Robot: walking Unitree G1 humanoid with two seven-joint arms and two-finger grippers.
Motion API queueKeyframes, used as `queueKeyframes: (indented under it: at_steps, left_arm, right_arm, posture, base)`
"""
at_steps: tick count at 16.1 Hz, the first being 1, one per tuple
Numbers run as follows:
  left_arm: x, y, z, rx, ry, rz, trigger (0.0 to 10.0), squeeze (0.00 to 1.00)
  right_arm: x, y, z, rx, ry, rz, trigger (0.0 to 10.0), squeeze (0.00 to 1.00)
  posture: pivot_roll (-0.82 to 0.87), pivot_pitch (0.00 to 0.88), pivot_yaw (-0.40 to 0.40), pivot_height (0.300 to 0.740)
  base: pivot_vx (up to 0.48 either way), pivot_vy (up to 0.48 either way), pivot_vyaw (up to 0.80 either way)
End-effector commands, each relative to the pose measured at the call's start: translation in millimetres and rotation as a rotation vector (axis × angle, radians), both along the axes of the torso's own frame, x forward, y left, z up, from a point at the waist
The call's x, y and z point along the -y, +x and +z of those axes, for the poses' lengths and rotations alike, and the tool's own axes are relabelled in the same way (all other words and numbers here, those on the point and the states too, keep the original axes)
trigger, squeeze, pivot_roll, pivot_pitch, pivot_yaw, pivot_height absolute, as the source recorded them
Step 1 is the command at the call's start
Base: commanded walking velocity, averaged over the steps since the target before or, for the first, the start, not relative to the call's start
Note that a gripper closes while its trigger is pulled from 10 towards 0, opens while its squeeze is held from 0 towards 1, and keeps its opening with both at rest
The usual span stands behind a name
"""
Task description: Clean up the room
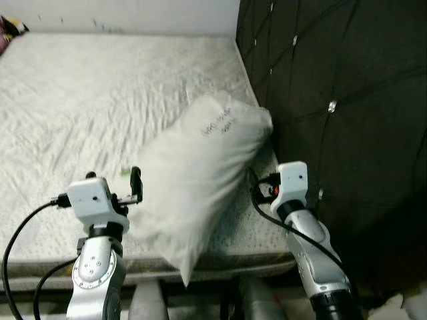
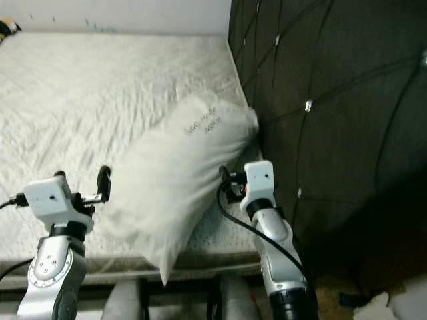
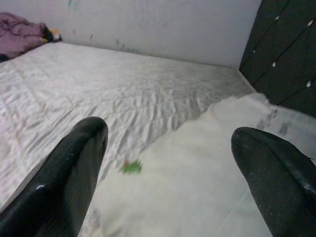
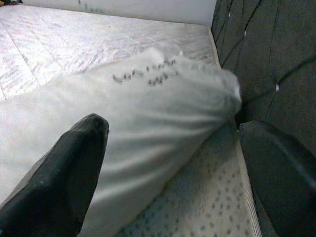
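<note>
Flanking the pillow from both sides, the two tools sit low in the head views. The left tool [image 1: 135, 185], at the lower left of the frame, has its black fingers [image 3: 69, 182] spread wide apart, with nothing between them; one finger stands up just beside the pillow's left edge. The right tool [image 4: 182, 177], at the lower middle right of the frame, is likewise spread open, one finger on the pillow's side and the other toward the headboard, clamping nothing. A black cable loops down from each wrist.

Between the two tools lies the big white soft pillow [image 1: 197, 177], tilted so that its upper end points to the upper right and leans close against the headboard, while its lower corner hangs past the front edge of the bed. A few lines of dark handwriting [image 4: 145, 74] mark the cloth near its upper end.

Beneath it is the bed with a crinkled white sheet [image 1: 80, 107], which spreads across the whole upper left of the frame. Along the near right corner a strip of speckled mattress [image 4: 212, 197] shows bare. A small green scrap [image 3: 131, 167] lies on the sheet just beside the pillow's left edge.

To the right rises the dark tufted padded headboard [image 1: 347, 100], studded with shiny buttons. A pale wall [image 3: 158, 24] runs behind the bed, and a crumpled purple cloth [image 3: 19, 32] sits at the far upper left corner.
</note>
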State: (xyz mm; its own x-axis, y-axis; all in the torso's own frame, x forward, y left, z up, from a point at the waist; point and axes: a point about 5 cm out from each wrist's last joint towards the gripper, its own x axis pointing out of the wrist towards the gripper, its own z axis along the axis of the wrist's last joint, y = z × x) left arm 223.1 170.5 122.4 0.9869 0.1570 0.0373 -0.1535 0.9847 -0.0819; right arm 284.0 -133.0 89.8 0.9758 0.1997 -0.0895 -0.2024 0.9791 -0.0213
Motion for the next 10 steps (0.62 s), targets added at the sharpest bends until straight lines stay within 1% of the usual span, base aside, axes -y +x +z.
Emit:
queueKeyframes:
  at_steps: [1,4,7,9,10]
  left_arm:
    - [-2.5,-1.2,0.6,-0.006,0.002,0.023,10.0,0.0]
    - [-5.9,-0.5,0.0,-0.016,0.01,0.063,10.0,0.0]
    - [-11.3,-1.1,-2.6,-0.037,0.006,0.084,10.0,0.0]
    - [-19.6,-3.4,-1.7,-0.049,0.017,0.146,10.0,0.0]
    - [-20.8,-4.1,-2.1,-0.054,0.017,0.16,10.0,0.0]
  right_arm:
    - [-0.1,-0.8,1.2,-0.005,0.005,0.012,10.0,0.0]
    - [-2.2,-0.1,0.0,-0.021,0.008,0.038,10.0,0.0]
    - [-9.8,2.6,-5.9,-0.066,0.006,0.094,10.0,0.0]
    - [-14.3,4.9,-6.5,-0.076,0.004,0.131,10.0,0.0]
    - [-15.6,4.8,-6.7,-0.078,0.007,0.145,10.0,0.0]
  posture:
    - [0.1,0.11,-0.035,0.59]
    - [0.1,0.11,-0.037,0.59]
    - [0.11,0.114,-0.047,0.59]
    - [0.12,0.123,-0.051,0.59]
    - [0.12,0.124,-0.053,0.59]
  base:
    - [0.0,0.0,0.0]
    - [0.0,0.0,0.0]
    - [0.0,0.0,0.0]
    - [0.0,0.0,0.0]
    - [0.0,0.0,0.0]
